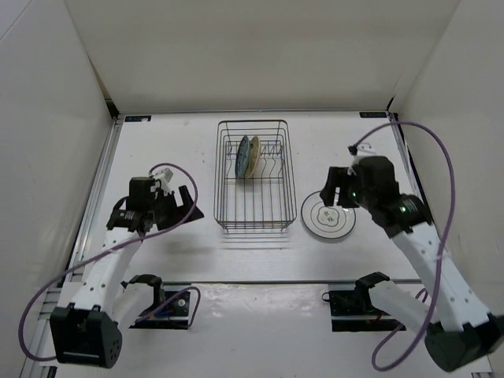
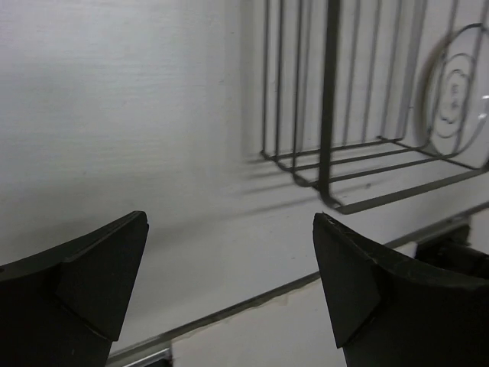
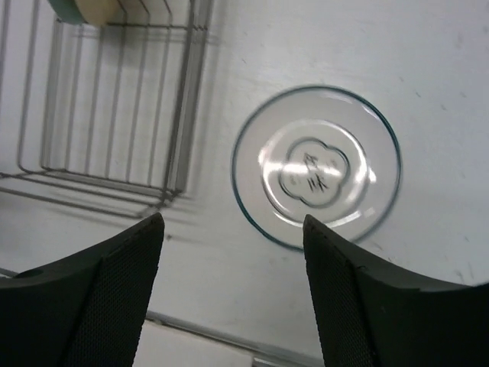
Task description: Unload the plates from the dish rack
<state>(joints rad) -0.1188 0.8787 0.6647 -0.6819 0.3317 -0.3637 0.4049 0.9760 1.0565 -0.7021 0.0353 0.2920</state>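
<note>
the dish rack point(image 1: 253, 213) sits in the middle of the table point(image 1: 173, 142). its long side runs from the near edge to the far edge, away from the arms. two plates stand on their edges in the far half of it, side by side and touching. the blue plate point(image 1: 242, 156) is on the left and the cream plate point(image 1: 253, 156) is on the right. their flat faces look left and right, and they lean a little. the white plate point(image 1: 328, 216) lies flat on the table with its face up, just beside the near right corner of the rack.

the left arm goes up from its base at the near left and bends at the elbow. its hand end points right, at the near left side of the rack. the left pincer point(image 1: 189, 205) is spread wide and holds nothing. in its own view the left pincer point(image 2: 229, 222) has only table between its fingers, with the rack point(image 2: 328, 115) past them.

the right arm goes up from the near right and tips its hand end down. the right pincer point(image 1: 337, 197) hangs over the far edge of the white plate. in its own view the right pincer point(image 3: 231, 222) is spread wide and bare, and the white plate point(image 3: 315, 167) lies below, apart from the fingers.
</note>
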